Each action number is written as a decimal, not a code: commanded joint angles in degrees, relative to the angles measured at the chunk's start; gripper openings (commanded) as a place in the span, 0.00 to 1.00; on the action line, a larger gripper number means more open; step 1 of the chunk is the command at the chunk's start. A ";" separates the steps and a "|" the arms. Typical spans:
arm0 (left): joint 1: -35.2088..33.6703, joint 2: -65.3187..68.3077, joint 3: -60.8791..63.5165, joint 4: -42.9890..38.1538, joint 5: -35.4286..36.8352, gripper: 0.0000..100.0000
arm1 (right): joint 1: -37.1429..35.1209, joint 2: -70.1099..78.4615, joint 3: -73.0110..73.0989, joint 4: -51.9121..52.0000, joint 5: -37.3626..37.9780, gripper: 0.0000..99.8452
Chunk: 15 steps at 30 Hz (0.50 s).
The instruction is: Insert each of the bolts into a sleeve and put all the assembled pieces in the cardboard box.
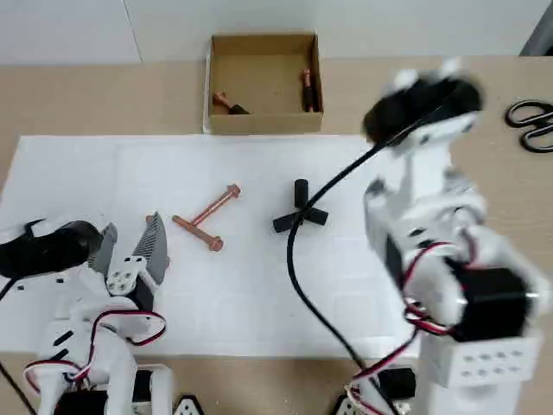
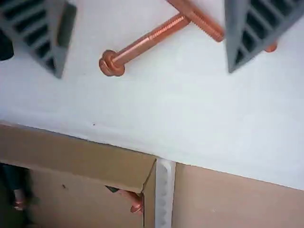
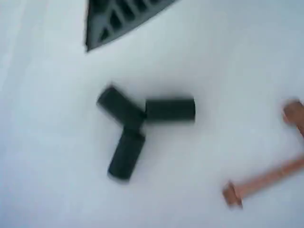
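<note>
Part done: 2 assembled pieces [image 1: 307, 90] lie in the box [image 1: 263, 124], while 3 bolts [image 1: 207, 206] and 3 sleeves [image 1: 316, 218] lie loose on the mat [image 1: 259, 294].
The left jaws are spread and empty beside the bolts. The right arm [image 1: 432, 216] grips nothing.

On the table [image 1: 86, 95], a sheet [image 1: 259, 294] spread across the middle. Right at its far edge, the cardboard box [image 1: 263, 124]. Inside the box, one assembled piece [image 1: 226, 104] at the left near the front wall, another assembled piece [image 1: 307, 89] along the right wall. On the sheet, left of centre, the rear bolt [image 1: 207, 206] lying aslant and the front bolt [image 1: 197, 233] just before it, the rear one's left end meeting the front one near its middle. To their right, three sleeves [image 3: 133, 118] touching in a star. Before and left of the bolts, the left gripper [image 1: 130, 246], a third bolt partly hidden under it. Far right on bare table, beyond the sheet, scissors [image 1: 531, 123].
</note>
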 commanded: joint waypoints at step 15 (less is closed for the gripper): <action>0.35 0.00 -0.22 -0.18 -0.53 0.21 | 0.48 -50.86 77.10 -45.14 0.26 0.27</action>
